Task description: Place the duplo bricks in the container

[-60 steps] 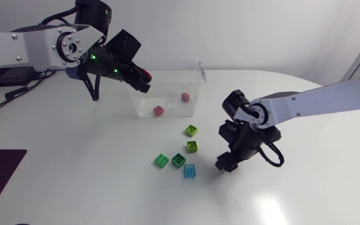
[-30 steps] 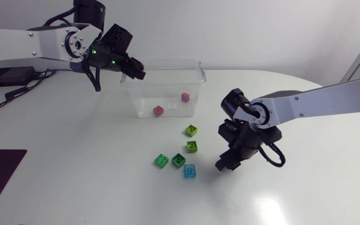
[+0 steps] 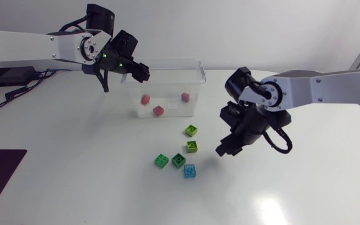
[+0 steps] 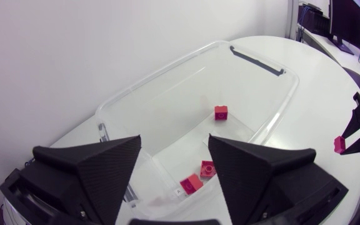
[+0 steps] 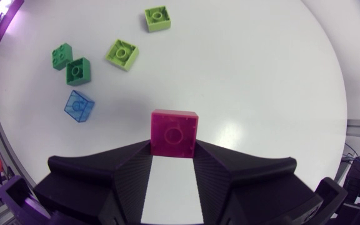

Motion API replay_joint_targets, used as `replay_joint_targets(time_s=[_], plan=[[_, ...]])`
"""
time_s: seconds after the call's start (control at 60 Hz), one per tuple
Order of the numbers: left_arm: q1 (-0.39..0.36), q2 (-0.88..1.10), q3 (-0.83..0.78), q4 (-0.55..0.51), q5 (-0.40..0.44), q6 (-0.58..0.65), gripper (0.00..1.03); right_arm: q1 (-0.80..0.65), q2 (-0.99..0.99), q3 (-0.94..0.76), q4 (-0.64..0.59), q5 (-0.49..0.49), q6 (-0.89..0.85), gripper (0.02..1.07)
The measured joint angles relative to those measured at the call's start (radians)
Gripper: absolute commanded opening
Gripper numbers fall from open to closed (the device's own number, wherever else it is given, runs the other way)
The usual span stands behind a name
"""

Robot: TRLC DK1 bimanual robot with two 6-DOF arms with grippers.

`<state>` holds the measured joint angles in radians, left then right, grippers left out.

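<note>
Right gripper clamps magenta square four-stud brick; left gripper spread, empty, over clear container.

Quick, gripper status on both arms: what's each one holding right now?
Left gripper: jaws open, empty, above the container.
Right gripper: jaws shut on the magenta brick.
</note>
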<state>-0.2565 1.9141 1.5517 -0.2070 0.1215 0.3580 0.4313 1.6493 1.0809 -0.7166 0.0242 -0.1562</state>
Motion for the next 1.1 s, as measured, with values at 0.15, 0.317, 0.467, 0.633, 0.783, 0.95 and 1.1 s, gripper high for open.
replay_joint_targets(time_s=[0.15, 0.317, 0.467, 0.633, 0.783, 0.95, 1.1], plan=[[0.001, -0.047, -0.027, 0.000, 0.000, 0.000, 0.97, -0.001, -0.001, 0.112, -0.024, 0.000, 0.000, 0.41], [-0.022, -0.220, -0.153, -0.010, 0.000, 0.000, 0.96, -0.002, 0.029, 0.271, -0.036, 0.000, 0.000, 0.41], [-0.056, -0.337, -0.254, -0.038, 0.000, 0.002, 0.96, -0.002, 0.085, 0.370, -0.036, 0.000, 0.005, 0.41], [-0.105, -0.408, -0.407, -0.061, 0.000, 0.021, 0.96, -0.001, 0.154, 0.470, -0.040, 0.000, 0.019, 0.41], [-0.141, -0.425, -0.523, -0.064, 0.001, 0.043, 0.96, -0.001, 0.201, 0.555, -0.052, 0.000, 0.026, 0.41], [-0.163, -0.441, -0.606, -0.056, 0.004, 0.061, 0.96, -0.001, 0.250, 0.669, -0.092, 0.004, 0.031, 0.41], [-0.186, -0.442, -0.664, -0.029, 0.004, 0.065, 0.96, 0.000, 0.315, 0.783, -0.127, 0.007, 0.042, 0.41]])
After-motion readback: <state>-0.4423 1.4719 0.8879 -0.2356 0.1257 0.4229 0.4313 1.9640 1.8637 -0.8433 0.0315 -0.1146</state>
